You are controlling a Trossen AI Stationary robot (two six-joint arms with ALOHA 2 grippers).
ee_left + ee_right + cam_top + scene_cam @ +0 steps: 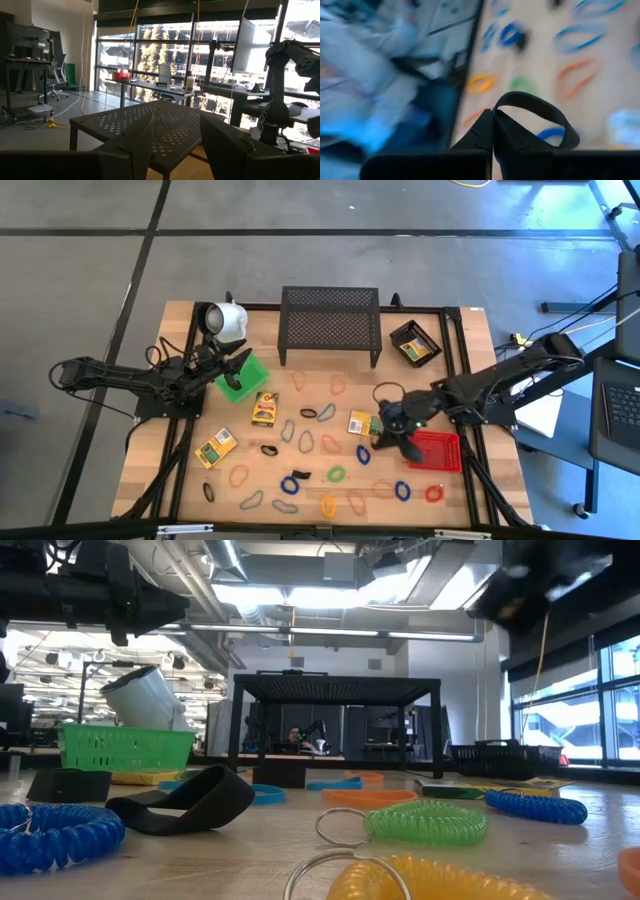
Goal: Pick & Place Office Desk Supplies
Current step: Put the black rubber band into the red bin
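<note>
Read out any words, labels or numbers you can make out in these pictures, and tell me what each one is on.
No text can be read here.
Yellow boxes: green print, too small to read.
Yellow box in the black tray: print too small to read.
White mug, black mesh shelf, green basket, red basket: no lettering shows.
Right wrist view: too blurred for any text.

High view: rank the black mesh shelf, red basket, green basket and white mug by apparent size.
1. Black mesh shelf
2. Red basket, partly covered by the right arm
3. Green basket and white mug: too alike to rank.
</note>
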